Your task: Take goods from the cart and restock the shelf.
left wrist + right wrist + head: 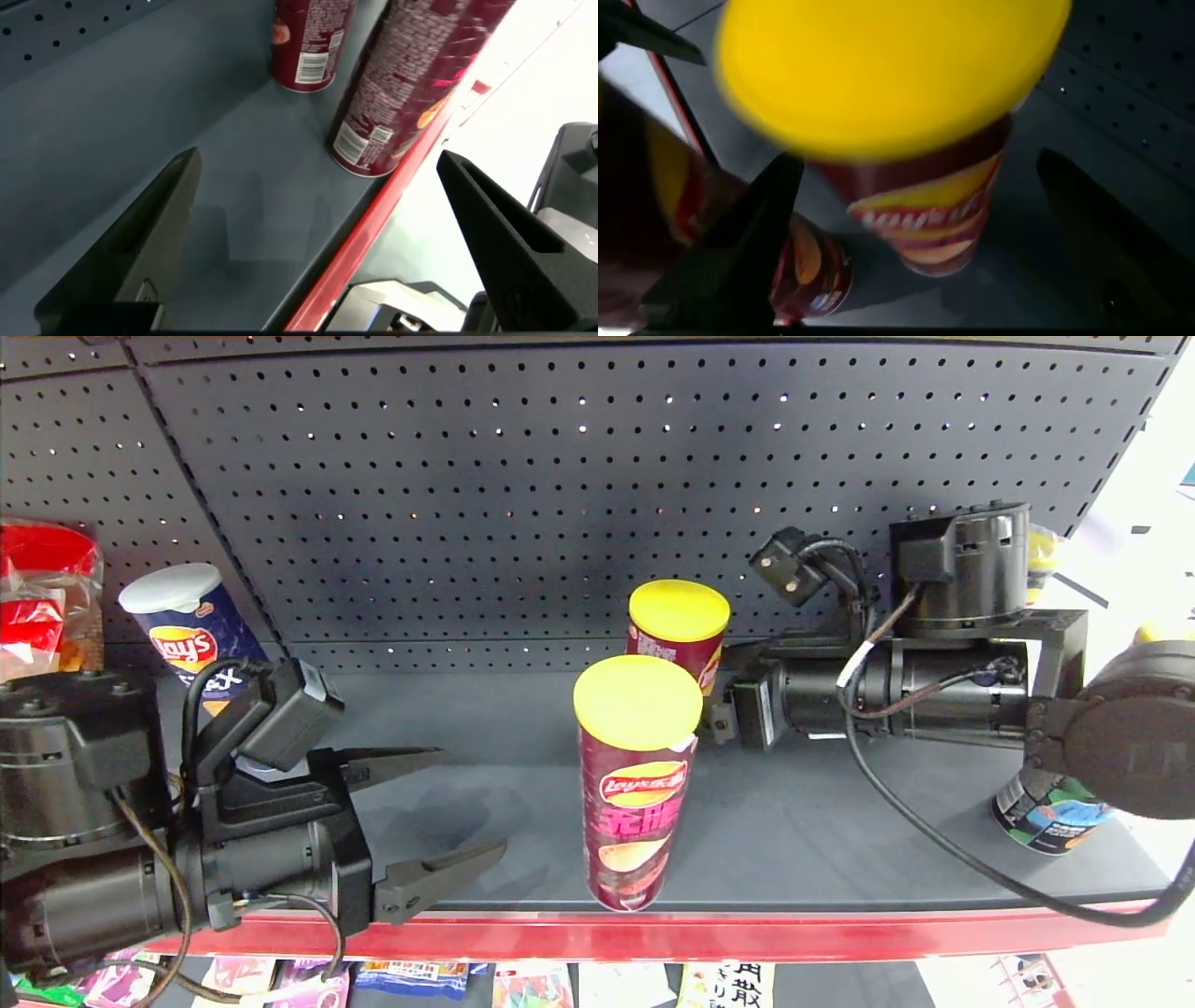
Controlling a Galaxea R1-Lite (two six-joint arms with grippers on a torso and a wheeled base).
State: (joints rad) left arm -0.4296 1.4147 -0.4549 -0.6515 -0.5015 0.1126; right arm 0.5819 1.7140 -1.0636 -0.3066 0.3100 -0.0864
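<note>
Dark grey metal shelf (803,821) with a red front lip. Left gripper (471,801) spread wide, near the maroon, yellow-lidded front crisp tube (637,803). Right gripper (915,168) spread wide around the matching rear crisp tube (679,625).

In the head view the front can (638,775) covers the lower body of the rear can (679,625), which in turn covers the fingertips of the right gripper (917,163). The right arm (1120,737) hides the middle of a third can (1050,817); its kind cannot be told. The left arm (280,719) hides the foot of the blue can (187,635). A bag (37,588) is cut off by the left edge, and packets (523,985) by the bottom edge. In the left wrist view both red cans lose their tops past the edge. In the right wrist view the rear can's lid is blurred and cut off, and the front can is a red blur partly behind a finger.
</note>
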